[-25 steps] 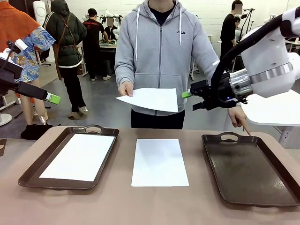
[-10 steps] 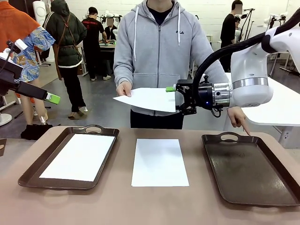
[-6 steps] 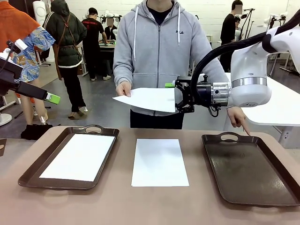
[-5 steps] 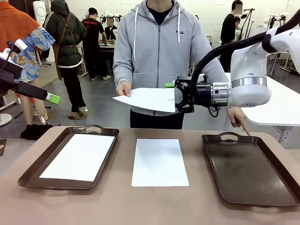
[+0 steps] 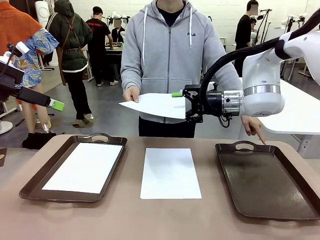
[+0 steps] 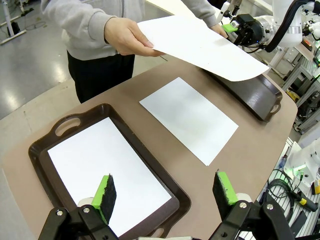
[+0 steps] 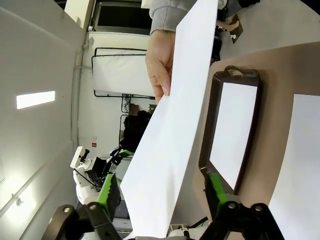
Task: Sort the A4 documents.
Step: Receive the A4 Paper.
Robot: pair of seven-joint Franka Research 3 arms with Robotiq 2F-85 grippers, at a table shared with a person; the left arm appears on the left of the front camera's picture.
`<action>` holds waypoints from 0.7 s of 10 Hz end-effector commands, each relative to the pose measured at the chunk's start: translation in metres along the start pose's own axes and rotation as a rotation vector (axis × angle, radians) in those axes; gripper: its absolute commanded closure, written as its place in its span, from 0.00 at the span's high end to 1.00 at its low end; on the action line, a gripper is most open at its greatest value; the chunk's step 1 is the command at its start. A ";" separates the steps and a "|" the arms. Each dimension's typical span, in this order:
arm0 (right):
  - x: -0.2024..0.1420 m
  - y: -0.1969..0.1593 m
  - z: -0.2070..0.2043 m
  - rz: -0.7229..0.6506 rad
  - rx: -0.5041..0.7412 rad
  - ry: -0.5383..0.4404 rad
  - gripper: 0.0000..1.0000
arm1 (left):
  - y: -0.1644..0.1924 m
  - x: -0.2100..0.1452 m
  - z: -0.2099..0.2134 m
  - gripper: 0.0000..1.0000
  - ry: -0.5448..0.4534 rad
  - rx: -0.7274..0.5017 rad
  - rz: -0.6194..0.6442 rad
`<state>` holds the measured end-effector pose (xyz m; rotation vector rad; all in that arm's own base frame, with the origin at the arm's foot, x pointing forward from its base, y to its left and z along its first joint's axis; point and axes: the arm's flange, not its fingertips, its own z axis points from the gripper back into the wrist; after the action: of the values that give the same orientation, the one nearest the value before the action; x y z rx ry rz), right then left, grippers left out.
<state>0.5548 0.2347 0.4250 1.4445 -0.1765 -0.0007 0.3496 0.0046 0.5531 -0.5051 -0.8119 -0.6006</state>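
Brown table [image 5: 125, 217] in busy workshop; left hand [image 6: 164, 178] apart; right hand [image 7: 162, 180] apart astride a sheet [image 5: 155, 105]

We see a brown bench [image 5: 125, 220] with three things lying on it in a row: a left tray [image 5: 65, 196], a loose white sheet [image 5: 170, 172] in the middle, and a right tray [image 5: 265, 185]. The sheet lies flat, apart from both trays.
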 end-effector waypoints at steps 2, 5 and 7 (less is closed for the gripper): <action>0.008 0.003 -0.006 -0.013 0.059 -0.019 0.58 | 0.000 0.000 0.000 1.00 -0.003 0.002 -0.002; 0.011 0.004 -0.005 -0.017 0.068 -0.022 0.29 | 0.000 0.000 0.000 1.00 -0.003 0.002 -0.002; 0.012 0.003 -0.002 -0.018 0.060 -0.025 0.10 | 0.000 0.000 0.000 1.00 -0.003 0.002 -0.002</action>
<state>0.5592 0.2342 0.4300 1.4733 -0.1861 -0.0127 0.3496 0.0046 0.5531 -0.5051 -0.8119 -0.6006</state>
